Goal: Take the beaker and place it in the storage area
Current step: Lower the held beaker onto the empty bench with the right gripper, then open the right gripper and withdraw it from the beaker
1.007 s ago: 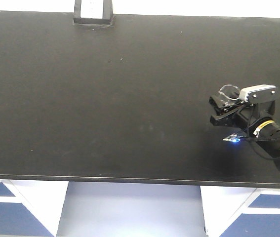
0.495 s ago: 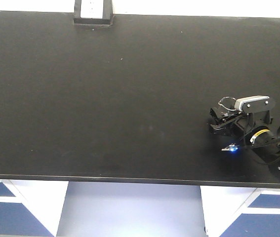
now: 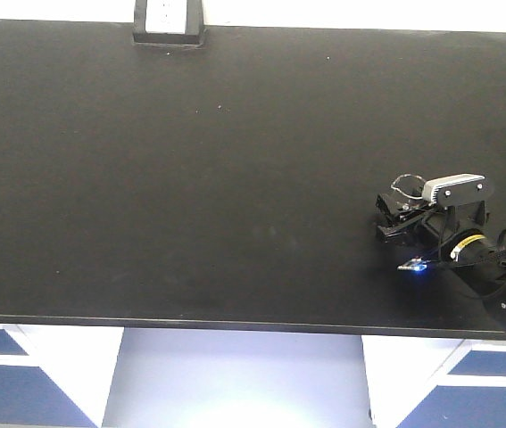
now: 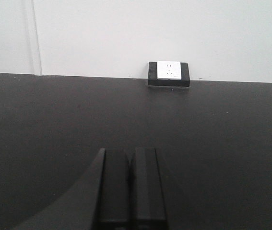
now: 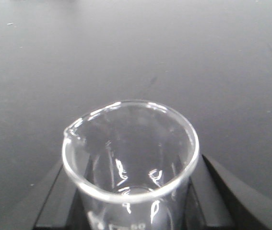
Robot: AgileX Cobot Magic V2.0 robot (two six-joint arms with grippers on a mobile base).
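The step in hand looks like the set-down: it goes best if the beaker is kept upright and lowered straight until its base meets the storage area before release. In the left wrist view, lower centre, the left gripper sits pressed together, empty. At the front view's lower right, the right gripper reaches low and leftward, pinching the beaker.

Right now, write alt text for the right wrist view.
A clear glass beaker stands upright and empty between the two dark fingers of the right pincer, its pouring lip toward the left. Bare matte-black benchtop fills the background.
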